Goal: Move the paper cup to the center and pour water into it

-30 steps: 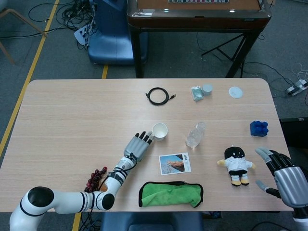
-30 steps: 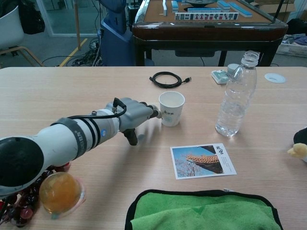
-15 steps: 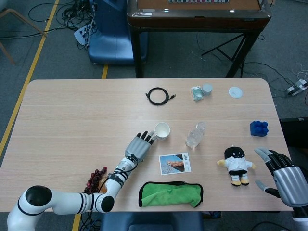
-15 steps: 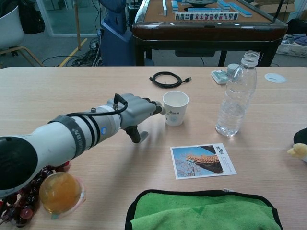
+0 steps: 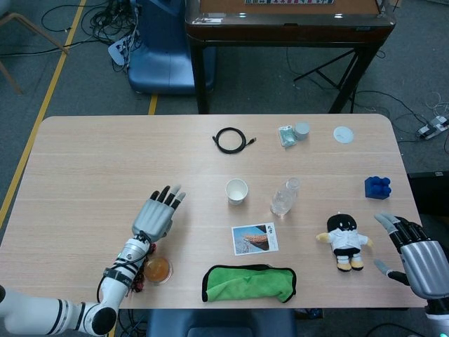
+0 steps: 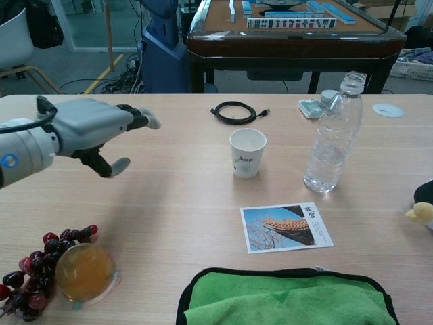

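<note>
The white paper cup (image 5: 236,191) (image 6: 247,152) stands upright near the middle of the table, empty side up. A clear plastic water bottle (image 5: 284,196) (image 6: 333,134) stands upright just to its right, cap off. My left hand (image 5: 157,213) (image 6: 91,131) hovers open well to the left of the cup, fingers spread, holding nothing. My right hand (image 5: 414,253) is open at the table's right front edge, beyond the plush toy, and shows only in the head view.
A photo card (image 5: 255,239) lies in front of the cup, a green cloth (image 5: 249,282) at the front edge. A plush toy (image 5: 344,241), blue block (image 5: 377,187), black cable (image 5: 231,140), grapes and an orange jelly cup (image 6: 84,271) also lie around.
My left hand has stopped pushing the cup's side and drawn back to the left, away from it. The cup stays upright slightly right of where it stood a second ago.
</note>
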Controlling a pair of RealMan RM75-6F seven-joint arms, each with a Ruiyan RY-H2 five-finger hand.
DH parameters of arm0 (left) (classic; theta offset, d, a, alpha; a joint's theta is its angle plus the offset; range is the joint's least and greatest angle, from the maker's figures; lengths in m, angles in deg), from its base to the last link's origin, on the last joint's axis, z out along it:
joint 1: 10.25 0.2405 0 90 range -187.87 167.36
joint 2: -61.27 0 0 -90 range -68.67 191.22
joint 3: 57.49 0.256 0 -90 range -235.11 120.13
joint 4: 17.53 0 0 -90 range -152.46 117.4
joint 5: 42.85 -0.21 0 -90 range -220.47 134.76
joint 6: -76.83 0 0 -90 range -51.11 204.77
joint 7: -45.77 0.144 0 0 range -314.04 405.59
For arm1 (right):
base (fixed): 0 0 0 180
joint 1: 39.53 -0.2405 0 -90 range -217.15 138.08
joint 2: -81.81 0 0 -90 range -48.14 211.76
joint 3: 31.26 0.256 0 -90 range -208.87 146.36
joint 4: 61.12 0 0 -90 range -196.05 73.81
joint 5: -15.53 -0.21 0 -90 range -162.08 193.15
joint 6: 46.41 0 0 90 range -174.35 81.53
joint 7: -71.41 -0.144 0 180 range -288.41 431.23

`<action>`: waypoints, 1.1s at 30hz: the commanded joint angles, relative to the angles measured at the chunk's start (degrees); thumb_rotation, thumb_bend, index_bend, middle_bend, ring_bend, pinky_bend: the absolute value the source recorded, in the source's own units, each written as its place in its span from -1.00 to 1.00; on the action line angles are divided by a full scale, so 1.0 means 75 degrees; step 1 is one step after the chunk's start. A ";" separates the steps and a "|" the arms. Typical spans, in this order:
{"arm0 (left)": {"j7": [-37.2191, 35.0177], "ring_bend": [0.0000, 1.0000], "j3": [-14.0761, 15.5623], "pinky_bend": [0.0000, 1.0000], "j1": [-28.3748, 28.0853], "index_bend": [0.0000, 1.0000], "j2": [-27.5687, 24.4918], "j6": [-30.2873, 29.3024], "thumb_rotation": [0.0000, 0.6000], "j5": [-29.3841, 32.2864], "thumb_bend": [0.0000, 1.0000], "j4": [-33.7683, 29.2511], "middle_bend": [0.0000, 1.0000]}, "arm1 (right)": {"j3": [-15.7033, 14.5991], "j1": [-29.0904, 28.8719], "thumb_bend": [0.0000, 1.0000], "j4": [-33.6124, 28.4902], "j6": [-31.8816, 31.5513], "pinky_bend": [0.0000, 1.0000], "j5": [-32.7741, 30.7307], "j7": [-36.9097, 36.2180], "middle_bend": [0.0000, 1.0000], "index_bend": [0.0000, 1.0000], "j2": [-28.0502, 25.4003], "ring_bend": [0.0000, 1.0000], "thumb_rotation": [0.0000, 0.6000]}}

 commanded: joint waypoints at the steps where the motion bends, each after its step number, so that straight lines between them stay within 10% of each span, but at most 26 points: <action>1: -0.0619 -1.00 0.0452 -0.70 0.0661 -0.99 -0.0745 -0.0551 1.00 -0.0622 -0.09 -0.0554 -1.00 | 0.0044 -0.0036 -1.00 0.0031 0.0084 -0.42 -0.0099 0.0051 -0.62 -0.68 0.0062 -0.64 1.00; 18: -0.3577 -1.00 0.1949 -0.70 0.3508 -0.99 -0.2381 -0.2297 1.00 -0.3347 -0.18 -0.0355 -1.00 | 0.0447 -0.0495 -1.00 0.0814 0.0737 -0.42 -0.0831 -0.0496 -0.62 -0.67 0.0876 -0.64 1.00; 33: -0.4678 -1.00 0.1804 -0.71 0.4619 -0.99 -0.2640 -0.2509 1.00 -0.4209 -0.22 0.0363 -1.00 | 0.0756 -0.1210 -1.00 0.1382 0.1613 -0.42 -0.1254 -0.1269 -0.62 -0.66 0.1603 -0.64 1.00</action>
